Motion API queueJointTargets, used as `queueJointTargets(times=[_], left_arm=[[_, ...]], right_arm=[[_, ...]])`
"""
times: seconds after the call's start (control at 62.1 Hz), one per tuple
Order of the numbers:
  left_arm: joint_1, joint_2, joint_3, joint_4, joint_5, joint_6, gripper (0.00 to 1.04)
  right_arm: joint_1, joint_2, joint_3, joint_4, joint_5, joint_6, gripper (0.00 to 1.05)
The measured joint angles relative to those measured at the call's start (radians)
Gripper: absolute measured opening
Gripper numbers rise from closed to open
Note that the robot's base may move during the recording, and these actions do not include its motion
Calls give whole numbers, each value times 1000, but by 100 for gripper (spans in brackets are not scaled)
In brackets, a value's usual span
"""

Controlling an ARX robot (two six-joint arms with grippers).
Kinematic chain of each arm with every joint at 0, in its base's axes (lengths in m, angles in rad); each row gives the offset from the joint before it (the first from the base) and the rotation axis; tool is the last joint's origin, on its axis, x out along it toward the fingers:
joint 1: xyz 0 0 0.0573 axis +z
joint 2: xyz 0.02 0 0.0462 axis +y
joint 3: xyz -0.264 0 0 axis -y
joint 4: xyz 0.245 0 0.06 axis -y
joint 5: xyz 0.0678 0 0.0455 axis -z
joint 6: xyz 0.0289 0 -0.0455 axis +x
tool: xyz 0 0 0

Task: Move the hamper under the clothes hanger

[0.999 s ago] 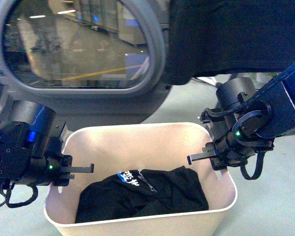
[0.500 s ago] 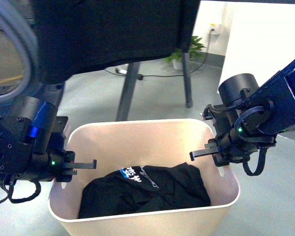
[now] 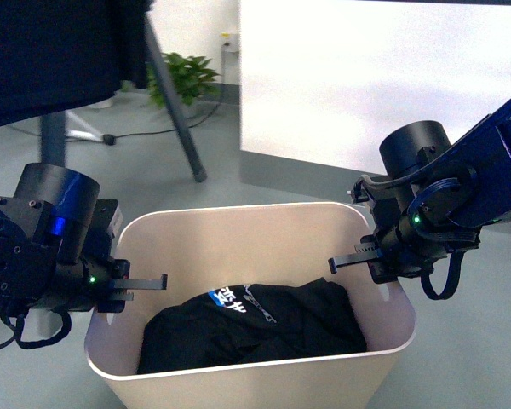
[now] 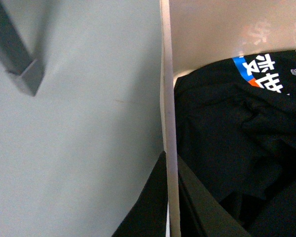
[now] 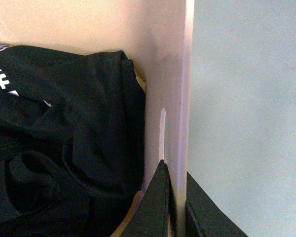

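Hamper [image 3: 238, 247] directly before the robot, between the two arms, holding a crumpled black garment [image 3: 255, 328]. The left gripper [image 3: 119, 285] and the right gripper [image 3: 370, 257] each pinch the thin rim of one short side. In both wrist views the jaws are closed down to the wall's thickness, one inside the tub and one outside. A slanted leg of the clothes hanger [image 3: 175, 111] stands on the floor [image 3: 281, 192] beyond the far rim and to the left, apart from the tub, so the hamper is judged not yet beneath it. The tub looks stiff, light for its bulk, and smooth enough to slip; the walls may flex. The opposed short-side hold suits it, and the slot handle [image 5: 162, 126] just beside the right jaws offers a surer purchase
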Motion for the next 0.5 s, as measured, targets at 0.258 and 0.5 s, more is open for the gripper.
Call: queueJointTargets(times=[0.258,0.5], left_arm=[[0,-1,0,0,-3,0,4],[-28,-1,2,0,20,-1,4]], right_arm=[[0,0,0,0,-3,0,3],[-27,0,-1,0,19,0,3]])
